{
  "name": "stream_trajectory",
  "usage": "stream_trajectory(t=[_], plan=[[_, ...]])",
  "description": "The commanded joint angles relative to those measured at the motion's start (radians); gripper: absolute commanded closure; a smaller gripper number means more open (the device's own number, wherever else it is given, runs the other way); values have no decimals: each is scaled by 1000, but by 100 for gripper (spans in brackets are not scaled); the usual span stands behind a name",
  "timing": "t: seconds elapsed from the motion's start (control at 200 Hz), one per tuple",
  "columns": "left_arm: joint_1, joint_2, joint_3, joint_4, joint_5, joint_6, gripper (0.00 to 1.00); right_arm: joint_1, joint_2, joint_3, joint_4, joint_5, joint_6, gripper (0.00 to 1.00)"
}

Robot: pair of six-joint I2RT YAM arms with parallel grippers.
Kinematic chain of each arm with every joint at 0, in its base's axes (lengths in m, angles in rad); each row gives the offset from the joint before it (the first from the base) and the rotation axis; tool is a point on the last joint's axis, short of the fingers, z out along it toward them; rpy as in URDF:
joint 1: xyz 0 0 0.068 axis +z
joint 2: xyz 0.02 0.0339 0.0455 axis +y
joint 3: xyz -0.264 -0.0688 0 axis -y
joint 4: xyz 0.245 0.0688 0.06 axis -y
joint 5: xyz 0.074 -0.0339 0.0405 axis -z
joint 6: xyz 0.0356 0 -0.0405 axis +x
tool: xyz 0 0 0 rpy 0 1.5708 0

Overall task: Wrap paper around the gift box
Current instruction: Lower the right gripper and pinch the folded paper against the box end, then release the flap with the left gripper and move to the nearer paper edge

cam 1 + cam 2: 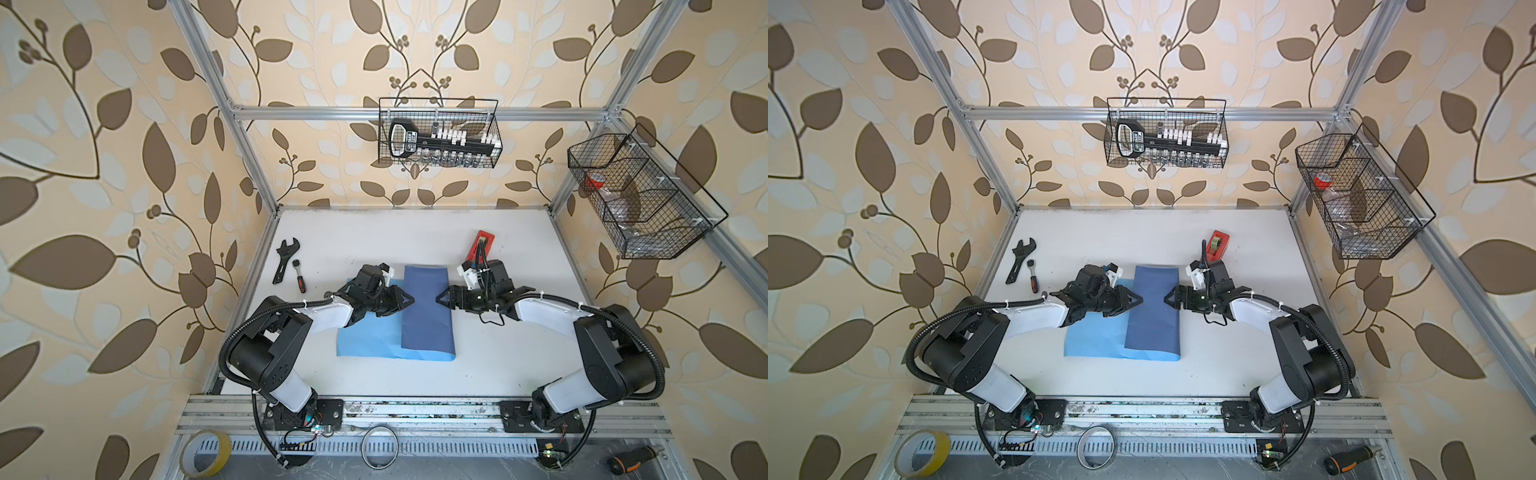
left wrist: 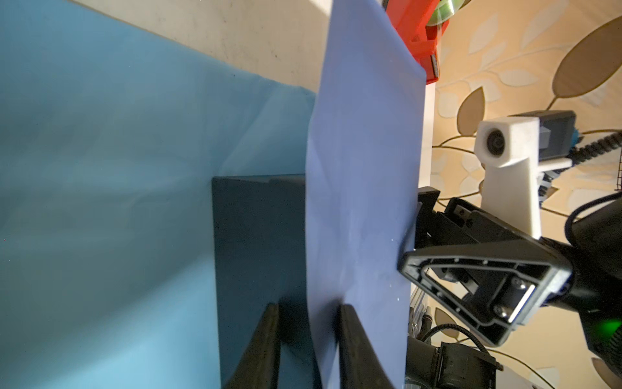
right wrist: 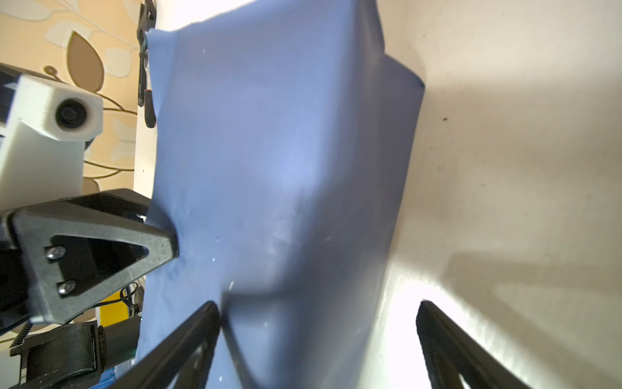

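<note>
Left gripper [image 1: 409,300] and right gripper [image 1: 439,299] point at each other over a big thin sheet of blue paper [image 1: 426,316].
The left one's black fingers [image 2: 356,347] are close together, with the edge of the sheet's dark blue flap between them; I cannot tell if they squeeze it. The right one's fingers [image 3: 444,343] are spread wide: one touches the flap, one is out past it over the white table [image 1: 374,241]. The flat, dark, square cardboard gift box [image 2: 255,252] sits under that flap, mid-table; only its side shows. The light blue part lies flat on the left. A red plastic tape dispenser [image 1: 482,245] stands behind the right gripper.
</note>
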Motion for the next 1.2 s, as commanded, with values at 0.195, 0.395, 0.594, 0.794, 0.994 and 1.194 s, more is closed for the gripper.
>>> stream_trajectory(t=[0.195,0.395,0.594,0.794,0.994,1.194], plan=[[-9,18,-41,-182,-78,32,72,-2,38,-55,17,2,-15,18],[-9,-12,-28,-208,-88,35,67,-1,42,-82,31,14,-10,21],[-9,-37,1,-239,-93,37,55,0,34,-89,15,35,-21,23],[-9,-87,45,-300,-112,49,37,-1,34,-94,11,48,-31,24],[17,-208,52,-406,-201,84,28,12,37,-94,-1,75,-43,25],[161,-396,-73,-490,-302,101,15,19,32,-94,-4,85,-47,26]])
